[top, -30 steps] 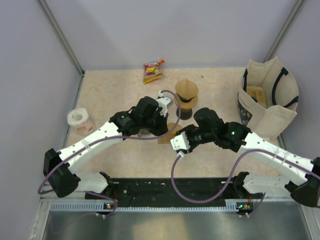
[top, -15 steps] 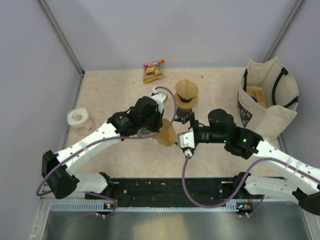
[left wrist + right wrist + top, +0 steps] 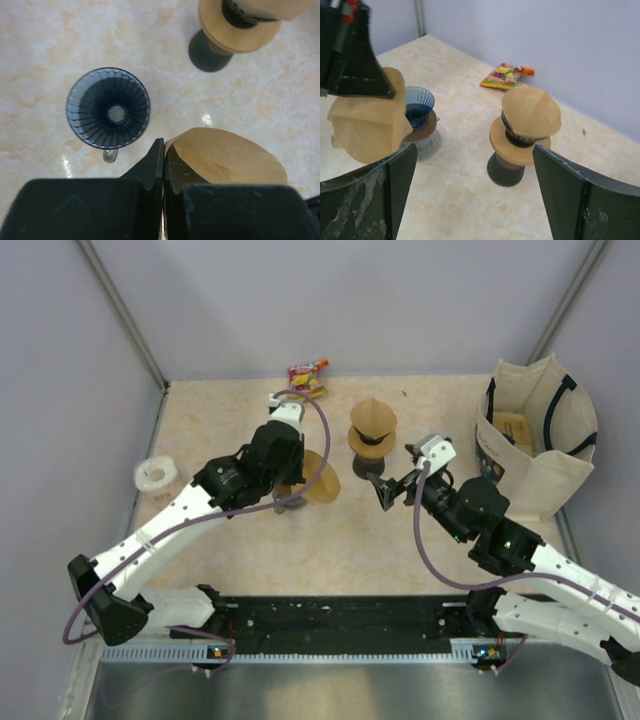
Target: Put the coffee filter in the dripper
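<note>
Filter (image 3: 226, 157) — tan paper, rounded, lightly creased

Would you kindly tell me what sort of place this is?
Most likely a robotics test cell: plain grey walls box in a marble-look table, with robot arms, a dripper and a coffee filter.

Two filters (image 3: 322, 486) (image 3: 373, 418), one dripper (image 3: 108, 108), one bag (image 3: 536, 445)

Left wrist cam: the pinched edge of the coffee filter (image 3: 225, 157) vanishes between the left tool (image 3: 163, 145) fingers, and the tool's body covers the filter's near part. The wooden stand (image 3: 235, 30) ahead of that tool gets chopped by the top edge. Overhead, the dripper (image 3: 290, 504) barely peeks out under the left tool.
</note>
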